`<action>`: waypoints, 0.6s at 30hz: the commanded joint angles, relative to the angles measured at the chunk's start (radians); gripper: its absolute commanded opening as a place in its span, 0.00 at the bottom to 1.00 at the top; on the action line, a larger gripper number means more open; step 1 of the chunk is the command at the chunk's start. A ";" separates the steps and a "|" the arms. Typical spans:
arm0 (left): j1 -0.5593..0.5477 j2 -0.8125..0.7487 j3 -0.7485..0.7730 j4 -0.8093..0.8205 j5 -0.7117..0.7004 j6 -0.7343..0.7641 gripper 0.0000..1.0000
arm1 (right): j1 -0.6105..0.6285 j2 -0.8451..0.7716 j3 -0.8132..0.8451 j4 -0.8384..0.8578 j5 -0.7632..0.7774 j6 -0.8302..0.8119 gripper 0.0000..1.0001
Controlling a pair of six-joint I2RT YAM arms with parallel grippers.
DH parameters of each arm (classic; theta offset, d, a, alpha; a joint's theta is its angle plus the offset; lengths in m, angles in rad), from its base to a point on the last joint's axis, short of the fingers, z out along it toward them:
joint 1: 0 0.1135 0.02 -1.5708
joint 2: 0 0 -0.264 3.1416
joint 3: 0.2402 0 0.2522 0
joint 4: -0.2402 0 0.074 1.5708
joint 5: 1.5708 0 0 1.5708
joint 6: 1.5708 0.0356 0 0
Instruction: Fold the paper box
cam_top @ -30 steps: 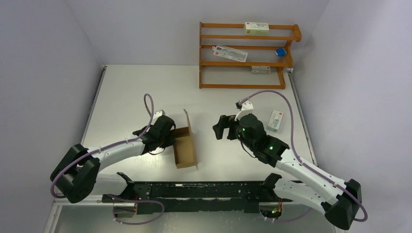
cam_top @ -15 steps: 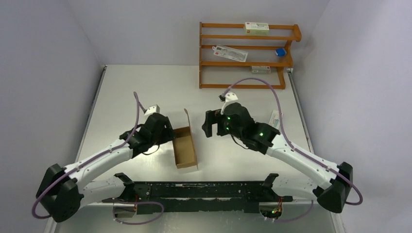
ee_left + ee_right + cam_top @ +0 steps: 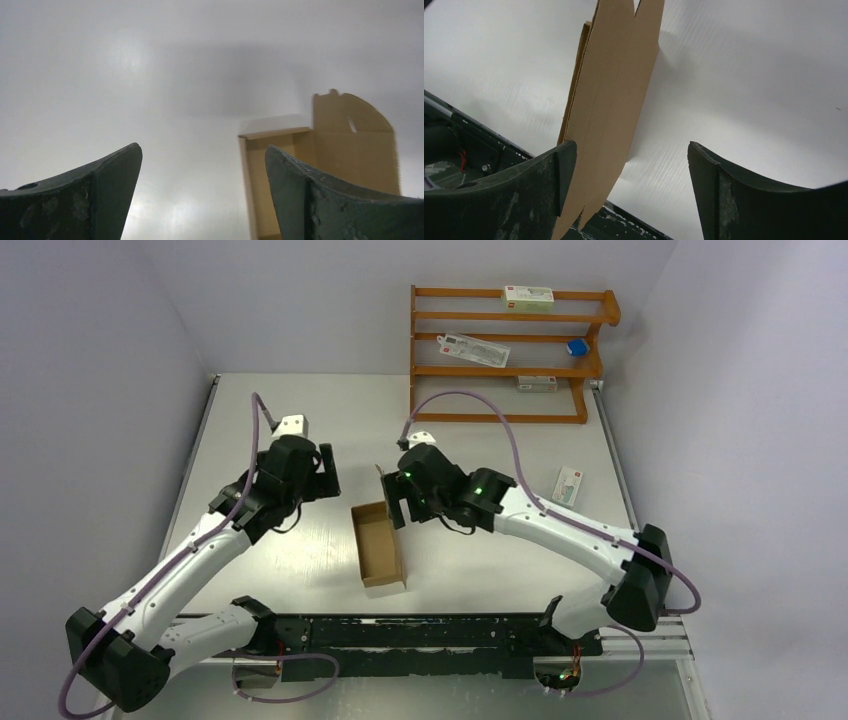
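The brown paper box (image 3: 379,552) lies near the middle of the white bench (image 3: 300,420), between the two arms. It sits as an open tray with its long side running away from the arms' bases, and one flap (image 3: 616,100) stands upright along its right long side. The right gripper (image 3: 398,502) is at that side, jaws spread wide. Its wrist view shows the flap standing between the fingers, close to one finger (image 3: 544,170) and with a clear gap to the other, not pinched. The left gripper (image 3: 326,472) hovers to the left of the box, apart from it, jaws released and nothing between them. A small white carton (image 3: 568,484) lies on the bench to the right, and a wooden shelf rack (image 3: 412,350) stands at the back.
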 commanded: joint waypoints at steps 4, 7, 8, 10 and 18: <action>0.111 -0.031 -0.074 0.069 0.022 0.267 0.97 | 0.042 0.116 0.130 -0.129 0.035 0.012 0.81; 0.148 -0.030 -0.077 0.060 0.059 0.272 0.97 | 0.056 0.156 0.177 -0.140 0.028 0.013 0.76; 0.153 -0.031 -0.079 0.064 0.071 0.273 0.97 | 0.064 0.167 0.200 -0.156 0.037 0.012 0.75; 0.161 -0.031 -0.081 0.060 0.075 0.272 0.97 | 0.077 0.183 0.241 -0.199 0.077 0.017 0.75; 0.185 -0.041 -0.098 0.065 0.120 0.273 0.97 | 0.089 0.161 0.362 -0.301 0.135 0.041 0.75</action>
